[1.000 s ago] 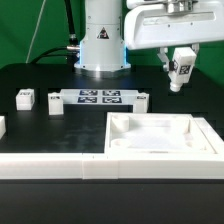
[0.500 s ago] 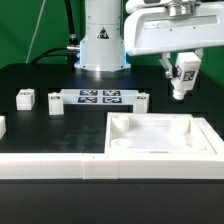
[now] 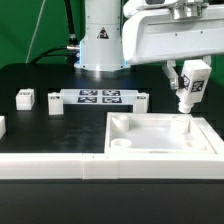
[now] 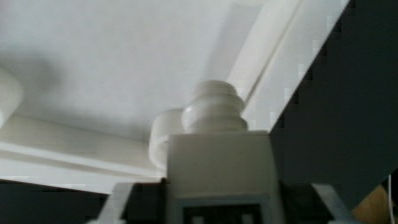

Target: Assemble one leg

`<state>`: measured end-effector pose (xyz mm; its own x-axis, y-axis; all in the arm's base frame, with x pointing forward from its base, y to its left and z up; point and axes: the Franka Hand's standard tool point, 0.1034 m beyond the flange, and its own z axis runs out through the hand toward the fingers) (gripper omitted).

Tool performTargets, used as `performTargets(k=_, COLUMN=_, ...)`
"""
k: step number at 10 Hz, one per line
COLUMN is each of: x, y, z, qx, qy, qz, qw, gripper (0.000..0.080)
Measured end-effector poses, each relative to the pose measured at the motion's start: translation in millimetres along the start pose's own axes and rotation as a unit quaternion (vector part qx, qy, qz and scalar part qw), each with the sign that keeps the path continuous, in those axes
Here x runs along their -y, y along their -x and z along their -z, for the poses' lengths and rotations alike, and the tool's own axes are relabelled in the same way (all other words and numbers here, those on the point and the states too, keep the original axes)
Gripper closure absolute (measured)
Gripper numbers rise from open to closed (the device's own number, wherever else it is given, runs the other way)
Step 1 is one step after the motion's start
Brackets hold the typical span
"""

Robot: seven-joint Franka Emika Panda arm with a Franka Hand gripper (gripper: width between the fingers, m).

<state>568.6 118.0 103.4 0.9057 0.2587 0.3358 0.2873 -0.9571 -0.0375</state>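
Nearest the exterior camera, the large white tray-like part (image 3: pixel 150 160) is seen lying on the black table (image 3: pixel 40 125), its raised rim filling the foreground. Above its far corner, at about two o'clock in that view, the leg (image 3: pixel 190 90) is held in the air, slightly tilted, by the gripper (image 3: pixel 187 78). The fingers are closed narrowly on the post's upper end. In the wrist view the leg (image 4: pixel 217 160) is shown with its stepped tip aimed near the tray's inner corner; contact cannot be made out.

The post is judged light, stiff and smooth, so it is likely to slip or twist. It is best pinched on its flat opposite sides, high up, with the tip left free. The rim beside the corner is what could be struck on the way down.

Farther back, at eleven o'clock, the marker board (image 3: pixel 100 97) is flanked by small white blocks (image 3: pixel 56 103), all well apart from the leg. The robot base (image 3: pixel 100 40) is seen at twelve o'clock.
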Motion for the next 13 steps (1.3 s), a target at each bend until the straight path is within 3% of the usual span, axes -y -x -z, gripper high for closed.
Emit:
performTargets(k=3, x=-2.6, y=2.7, z=-3.9, qx=0.004, qy=0.0, qz=-0.001, qw=1.0, gripper=0.0512)
performTargets(k=4, x=-5.6, y=-2.9, z=-6.5, qx=0.013, qy=-0.003, qz=-0.003, qw=1.0, gripper=0.0512)
performTargets(k=6, x=-12.8, y=-30.8, z=-15.2, qx=0.004, qy=-0.005, qz=-0.002, qw=1.0, gripper=0.0512)
performTargets(k=8, x=-14.0, y=-43.0, z=-22.6, qx=-0.002, qy=-0.007, qz=-0.004, qw=1.0, gripper=0.0512)
performTargets(k=12, x=-18.5, y=-46.2, z=-42.3, qx=-0.059, qy=0.008, qz=-0.008, qw=0.998, gripper=0.0512)
performTargets(k=13, x=-17.3, y=-45.7, z=-43.7, qx=-0.055, qy=0.006, qz=-0.007, qw=0.998, gripper=0.0512)
